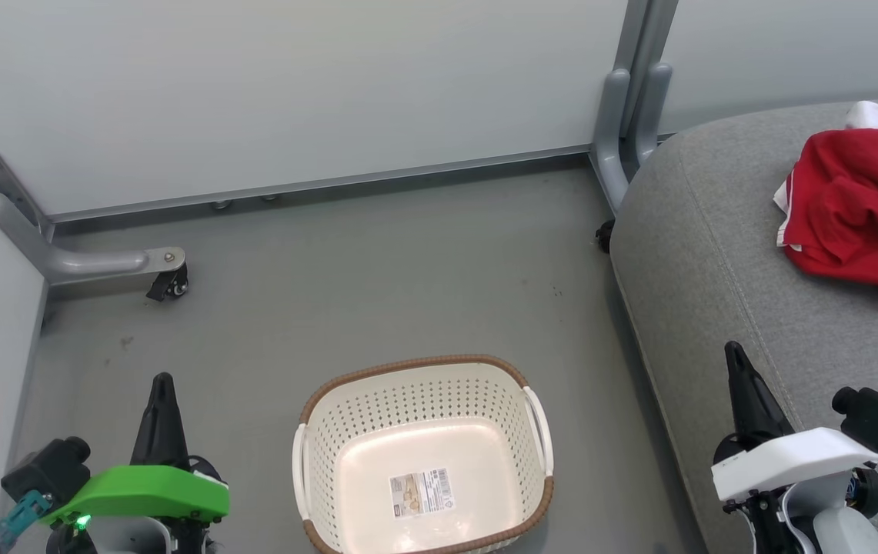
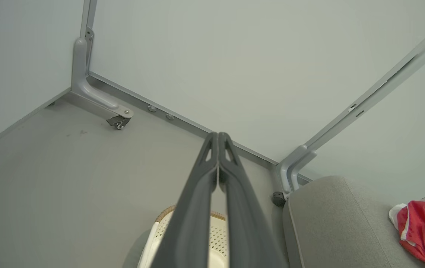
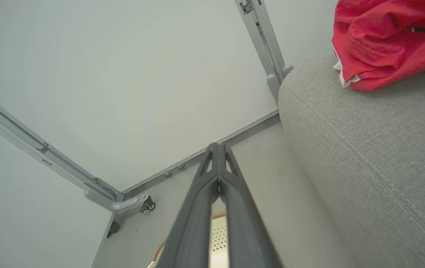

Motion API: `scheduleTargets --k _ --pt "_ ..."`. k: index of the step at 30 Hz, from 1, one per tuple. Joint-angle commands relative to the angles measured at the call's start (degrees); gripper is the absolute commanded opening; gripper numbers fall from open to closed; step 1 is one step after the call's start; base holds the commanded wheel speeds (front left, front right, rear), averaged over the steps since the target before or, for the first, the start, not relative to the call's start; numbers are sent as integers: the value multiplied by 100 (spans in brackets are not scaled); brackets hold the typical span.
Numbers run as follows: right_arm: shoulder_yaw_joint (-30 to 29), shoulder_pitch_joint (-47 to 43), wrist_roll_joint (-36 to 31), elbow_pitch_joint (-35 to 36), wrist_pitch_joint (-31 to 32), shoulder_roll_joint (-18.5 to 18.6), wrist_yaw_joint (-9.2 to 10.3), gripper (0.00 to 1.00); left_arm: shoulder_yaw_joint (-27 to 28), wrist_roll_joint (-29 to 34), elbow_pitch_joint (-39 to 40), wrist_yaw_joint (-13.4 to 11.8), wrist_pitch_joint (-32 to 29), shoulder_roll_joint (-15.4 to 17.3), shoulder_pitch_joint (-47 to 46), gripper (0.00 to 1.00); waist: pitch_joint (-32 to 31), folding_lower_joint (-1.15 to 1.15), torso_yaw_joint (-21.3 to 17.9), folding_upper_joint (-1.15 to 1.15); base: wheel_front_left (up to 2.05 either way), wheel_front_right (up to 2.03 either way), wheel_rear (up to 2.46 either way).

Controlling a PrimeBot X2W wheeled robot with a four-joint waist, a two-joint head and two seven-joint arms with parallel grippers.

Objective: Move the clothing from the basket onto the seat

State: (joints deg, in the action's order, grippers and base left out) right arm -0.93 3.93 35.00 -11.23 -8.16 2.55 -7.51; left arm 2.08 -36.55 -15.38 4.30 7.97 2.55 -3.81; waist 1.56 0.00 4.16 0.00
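Grey floor (image 1: 377,269) and pale wall panels (image 1: 292,92) make the background, with a metal frame foot (image 1: 100,263) on a small wheel at the far left.

Low on the left, the left tool (image 1: 162,388) hangs over the floor beside the basket (image 1: 423,360). Its two fingers are pressed together and hold nothing. The basket stands on the floor in the middle, and inside it I see only its sticker (image 1: 421,492), so I judge that the moving is finished.

To the right comes the seat (image 1: 716,254). The right tool (image 1: 737,365) is above the seat's front edge, fingers also together and empty. The clothing (image 1: 862,200) lies as a crumpled red heap on the seat at the far right, and part of it passes beyond the picture's border.

I see three possible risks. If I swing the right arm over the seat, a finger may catch a fold and pull the clothing down to the floor. If I move the left arm sideways, it may push the light basket. I also cannot confirm that the hidden part of the heap rests fully on the seat.
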Motion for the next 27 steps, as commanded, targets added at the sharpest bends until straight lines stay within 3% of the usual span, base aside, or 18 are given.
scheduleTargets --k 1,27 --pt "-38 135 233 53 47 43 0 0 44 -236 93 36 -58 25 -121 0 -3 0 -6 0 0 0 0" --pt "-195 207 2235 -77 533 74 1 0 193 -2146 138 119 -558 33 -205 0 -44 0 -116 0 0 0 0"
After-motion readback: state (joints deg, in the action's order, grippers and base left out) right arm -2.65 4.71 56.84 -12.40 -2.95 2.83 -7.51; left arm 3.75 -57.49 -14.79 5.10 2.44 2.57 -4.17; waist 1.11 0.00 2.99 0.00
